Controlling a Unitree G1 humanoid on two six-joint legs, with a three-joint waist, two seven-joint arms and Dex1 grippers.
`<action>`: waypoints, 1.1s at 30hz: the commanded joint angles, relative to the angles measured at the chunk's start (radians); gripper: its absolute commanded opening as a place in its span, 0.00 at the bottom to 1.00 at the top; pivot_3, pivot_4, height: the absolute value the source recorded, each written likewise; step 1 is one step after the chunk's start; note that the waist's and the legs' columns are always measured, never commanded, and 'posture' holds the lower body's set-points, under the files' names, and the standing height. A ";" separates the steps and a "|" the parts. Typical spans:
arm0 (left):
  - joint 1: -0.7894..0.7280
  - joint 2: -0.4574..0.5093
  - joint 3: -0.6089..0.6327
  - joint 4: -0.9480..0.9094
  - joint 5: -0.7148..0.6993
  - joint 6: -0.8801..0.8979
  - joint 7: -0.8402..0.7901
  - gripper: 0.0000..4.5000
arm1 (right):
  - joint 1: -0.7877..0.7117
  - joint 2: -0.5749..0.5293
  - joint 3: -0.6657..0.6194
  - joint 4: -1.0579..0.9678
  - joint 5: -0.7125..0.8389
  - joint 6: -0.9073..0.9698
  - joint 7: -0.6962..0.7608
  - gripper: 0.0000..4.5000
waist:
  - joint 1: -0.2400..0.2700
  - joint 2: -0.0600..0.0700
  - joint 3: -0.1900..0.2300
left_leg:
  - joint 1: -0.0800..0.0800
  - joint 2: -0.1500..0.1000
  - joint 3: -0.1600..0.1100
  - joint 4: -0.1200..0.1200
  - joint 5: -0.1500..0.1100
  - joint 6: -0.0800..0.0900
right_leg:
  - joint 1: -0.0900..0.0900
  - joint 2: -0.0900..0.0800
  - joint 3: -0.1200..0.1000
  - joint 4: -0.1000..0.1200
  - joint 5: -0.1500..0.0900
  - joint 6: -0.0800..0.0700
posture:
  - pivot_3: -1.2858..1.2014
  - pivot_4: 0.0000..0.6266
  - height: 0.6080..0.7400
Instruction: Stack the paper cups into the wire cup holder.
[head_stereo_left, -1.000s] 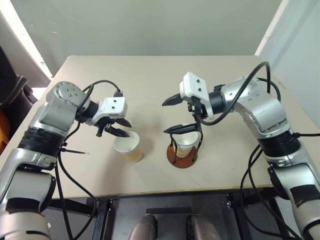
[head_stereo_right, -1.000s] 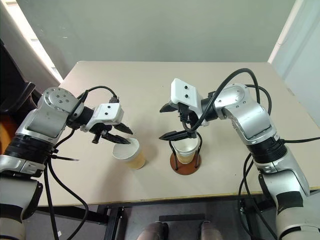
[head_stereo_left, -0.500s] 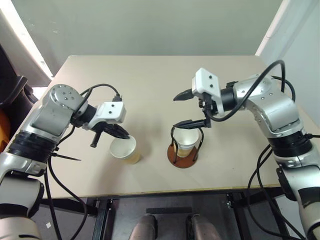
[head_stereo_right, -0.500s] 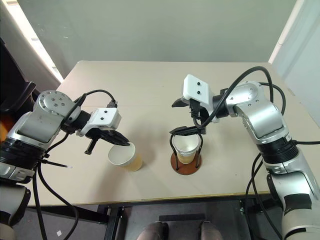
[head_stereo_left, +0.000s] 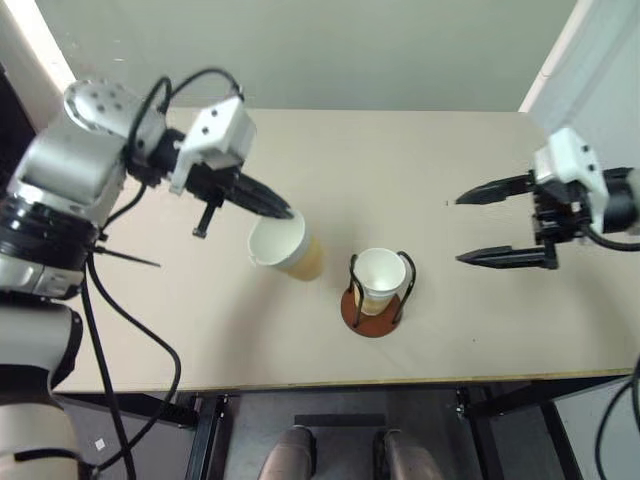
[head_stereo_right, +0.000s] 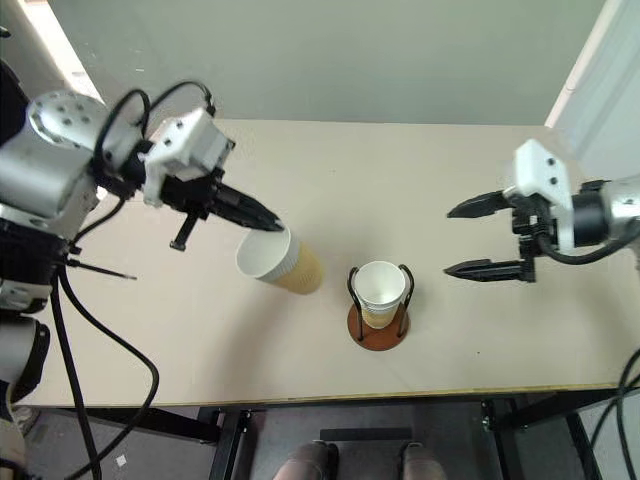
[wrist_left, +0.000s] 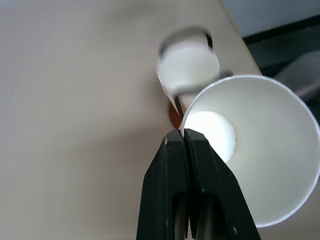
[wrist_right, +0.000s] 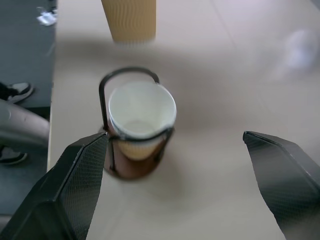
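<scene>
The wire cup holder (head_stereo_left: 372, 305) stood nearest the front edge of the bench (head_stereo_left: 430, 150), its reddish-brown disc base flat on the pale surface and its black wire loops upright. A paper cup (head_stereo_left: 380, 278) sat upright inside the loops, mouth up, white inside, its rim about level with the tops of the wires. In the right wrist view a second rolled rim seemed to show just under the top one, though I cannot tell for certain how many cups were nested there.

Just beside the holder, on the robot's left and a little farther back, another paper cup (head_stereo_left: 285, 246) hung tilted, its tan body slanting toward the holder. The left gripper (head_stereo_left: 279, 211) had its jaws pinched shut on that cup's rim; in the left wrist view one black finger lay inside the white wall and the other outside, pressed together. A soft shadow lay under the cup, and it appeared lifted from the bench rather than resting on it.

Well apart on the robot's right, the right gripper (head_stereo_left: 478, 228) hovered over bare bench with its jaws spread wide, holding nothing, its tips pointing toward the holder.
</scene>
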 joint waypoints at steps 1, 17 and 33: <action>-0.124 -0.069 -0.079 0.120 -0.012 -0.108 -0.036 0.00 | 0.072 -0.073 -0.148 -0.030 0.042 0.001 0.016 1.00 | 0.003 0.001 0.001 | 0.000 0.000 0.000 0.001 -0.001 0.001 | 0.001 -0.001 0.000 0.000 -0.001 0.000 | 0.52 0.24 1.00; -0.343 -0.366 -0.361 0.394 -0.099 -0.316 -0.036 0.00 | 0.206 -0.122 -0.252 -0.129 0.134 0.001 -0.039 1.00 | 0.006 0.002 0.002 | -0.002 -0.004 0.010 0.010 -0.004 0.010 | 0.005 -0.004 0.007 -0.003 0.003 0.022 | 0.52 0.24 1.00; -0.346 -0.451 -0.451 0.432 -0.062 -0.388 -0.036 0.04 | 0.254 -0.137 -0.273 -0.174 0.171 0.009 -0.076 1.00 | 0.020 0.003 0.002 | -0.007 -0.011 0.018 0.025 -0.010 0.015 | 0.007 -0.014 0.009 -0.006 -0.003 0.036 | 0.52 0.24 1.00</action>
